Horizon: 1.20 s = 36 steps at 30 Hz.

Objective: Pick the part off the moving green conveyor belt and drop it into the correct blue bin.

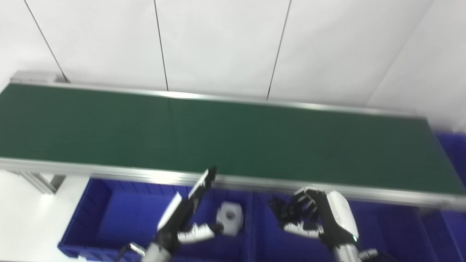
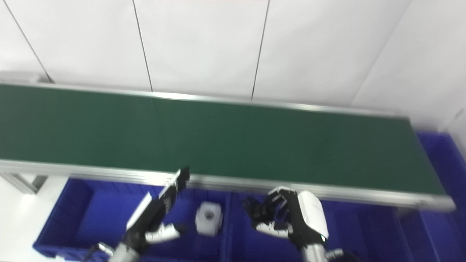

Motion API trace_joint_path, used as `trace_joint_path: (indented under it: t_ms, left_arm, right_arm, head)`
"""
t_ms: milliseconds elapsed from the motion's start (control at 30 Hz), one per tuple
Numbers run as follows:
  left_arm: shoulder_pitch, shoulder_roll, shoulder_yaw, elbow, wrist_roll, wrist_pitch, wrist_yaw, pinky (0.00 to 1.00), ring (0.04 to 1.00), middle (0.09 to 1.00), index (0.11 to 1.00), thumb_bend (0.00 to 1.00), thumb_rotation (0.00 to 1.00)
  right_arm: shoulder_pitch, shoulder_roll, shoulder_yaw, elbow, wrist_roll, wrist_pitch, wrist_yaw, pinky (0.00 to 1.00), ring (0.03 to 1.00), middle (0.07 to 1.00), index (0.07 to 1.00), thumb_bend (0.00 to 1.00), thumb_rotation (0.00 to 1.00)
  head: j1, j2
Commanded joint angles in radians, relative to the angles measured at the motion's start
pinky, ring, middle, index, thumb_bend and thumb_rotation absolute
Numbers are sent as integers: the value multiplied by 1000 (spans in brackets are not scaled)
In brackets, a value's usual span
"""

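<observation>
Two hands are showing at the near edge, both over the blue bins. Left hand (image 1: 182,214) is reaching up and right, fingers (image 1: 202,182) extended straight and spread from the thumb, tips overlapping the near rail of the green conveyor belt (image 1: 233,134). It is holding nothing. White part (image 1: 229,217), a blocky piece with a round hole on top, is sitting just beside the left thumb, at the right side of the left blue bin (image 1: 94,218), close to the wall it shares with the neighbouring bin. Motion blur is making it hard to say whether the part is resting on the bin floor or in the air, and whether the thumb tip is touching it.

Right hand (image 2: 287,214) is hovering over the middle blue bin (image 2: 364,233), back of the hand facing right, fingers curled inward but not fully clenched, a black part held inside them. Belt surface is running left to right across the view, far side against a white panelled wall (image 1: 225,43). Another blue bin (image 2: 447,160) is sitting at the belt's right end.
</observation>
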Motion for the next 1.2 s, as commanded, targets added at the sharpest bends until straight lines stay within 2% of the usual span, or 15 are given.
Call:
trace_joint_path:
  t_ms: [0,100,200,267,467,567,600,633,667,767,833,933,967,1100,1167]
  left_arm:
    - [-22,-2,-1,-57,14,32,-1,975,1000,1000,1000,753,678]
    - [-28,0,-6,-86,21,66,-5,972,1000,1000,1000,755,690]
    - [-28,-7,-4,-97,22,89,3,963,1000,1000,1000,779,681]
    - [-27,-6,-5,-102,30,91,7,956,1000,1000,1000,781,692]
    - [-19,9,-3,-120,24,108,-5,964,1000,1000,1000,768,694]
    - [-14,15,-3,-122,15,109,-11,967,1000,1000,1000,766,682]
    - [-11,16,-2,-115,10,98,-10,967,1000,1000,1000,766,681]
    - [-10,17,-3,-110,6,90,-9,966,1000,1000,1000,764,672]
    - [-8,18,-2,-100,2,76,-7,966,1000,1000,1000,763,666]
    - [-2,21,-3,-82,-1,52,-3,972,1000,1000,1000,753,653]
    - [-1,21,-3,-58,-3,22,2,984,1000,1000,1000,741,646]
    - [-2,23,-2,-25,-15,-12,1,996,1000,1000,1000,742,645]
    - [-2,25,-1,-17,-18,-18,0,998,1000,1000,1000,743,646]
    - [-4,32,-1,13,-20,-42,-4,1000,1000,1000,1000,755,646]
    - [-5,35,0,27,-27,-58,-5,1000,1000,1000,1000,753,638]
  right_arm:
    - [-15,-21,-12,-1,-8,-10,-5,265,345,478,490,525,0]
    - [-24,-46,-7,13,-36,4,12,251,335,478,489,525,0]
    - [-35,-68,-2,53,-54,-2,15,189,257,472,488,527,0]
    - [-51,-76,10,74,-90,34,37,184,259,471,488,528,0]
    - [-101,-58,41,128,-183,151,71,203,287,474,488,527,0]
    - [-117,-57,53,154,-188,177,90,262,369,481,494,524,0]
    - [-121,-65,64,163,-181,178,115,264,373,481,494,524,0]
    - [-123,-71,71,169,-176,179,132,478,598,676,681,561,95]
    - [-123,-78,82,176,-176,170,141,611,738,797,798,583,156]
    - [-114,-79,97,178,-181,163,138,875,932,950,920,616,315]
    - [-105,-71,102,180,-185,151,111,957,986,990,952,635,380]
    - [-88,-53,104,190,-185,120,38,990,998,999,965,656,412]
    - [-82,-47,106,189,-194,122,17,995,999,1000,968,662,434]
    - [-55,-20,123,154,-251,175,-20,1000,1000,1000,978,718,668]
    - [-29,10,108,135,-227,139,-75,1000,1000,1000,978,740,669]
  head:
    - [5,25]
    - [18,49]
    - [20,54]
    - [10,55]
    - [-16,19]
    - [-12,4]
    - [-8,-19]
    - [-8,-19]
    - [-4,-45]
    - [-4,-71]
    - [-4,-110]
    - [-6,-142]
    - [-6,-150]
    - [-12,-185]
    - [-13,-205]
